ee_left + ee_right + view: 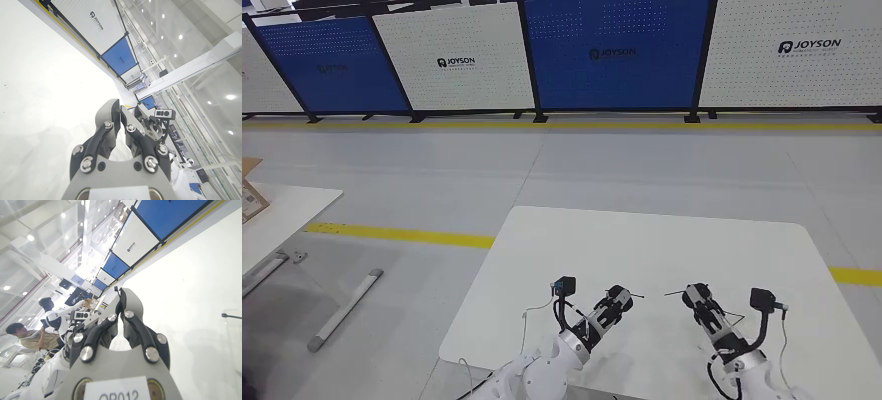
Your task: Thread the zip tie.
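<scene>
Lower centre, left claw (pixel 622 294) and right claw (pixel 692 293) each pinch a tie (pixel 115 288) end, tips apart; slight misalignment would send tail past head; thin tail may buckle.

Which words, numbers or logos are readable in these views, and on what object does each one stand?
"JOYSON": logo on the white panel; the same logo, fainter, on the blue panel.
"OP012": white label on the base of the right gripper; its lower part is cut off.
Small line under each logo: too small to read.
Paper label on the base of the left gripper: print cut off, unreadable.
</scene>
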